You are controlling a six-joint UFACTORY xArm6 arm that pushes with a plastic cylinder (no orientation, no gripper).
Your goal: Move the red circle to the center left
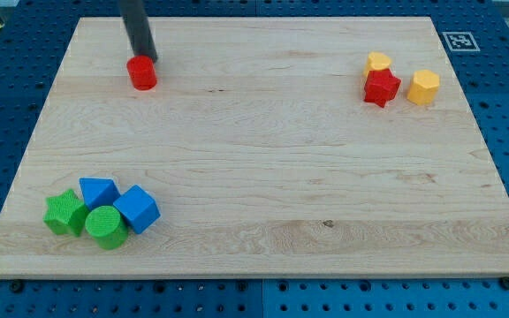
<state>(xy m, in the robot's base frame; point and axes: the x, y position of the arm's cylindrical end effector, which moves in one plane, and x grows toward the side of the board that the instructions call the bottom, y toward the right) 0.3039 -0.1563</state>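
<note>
The red circle (142, 73) is a small red cylinder on the wooden board (254, 177), in the upper left part of the view. My tip (143, 57) touches its far edge, just above it in the view. The dark rod rises from there to the view's top edge.
A red star (381, 87), a yellow block (378, 62) and a yellow hexagon (424, 87) sit at the upper right. At the lower left cluster a green star (64, 213), a green circle (105, 227), a blue triangle (98, 191) and a blue cube (137, 208).
</note>
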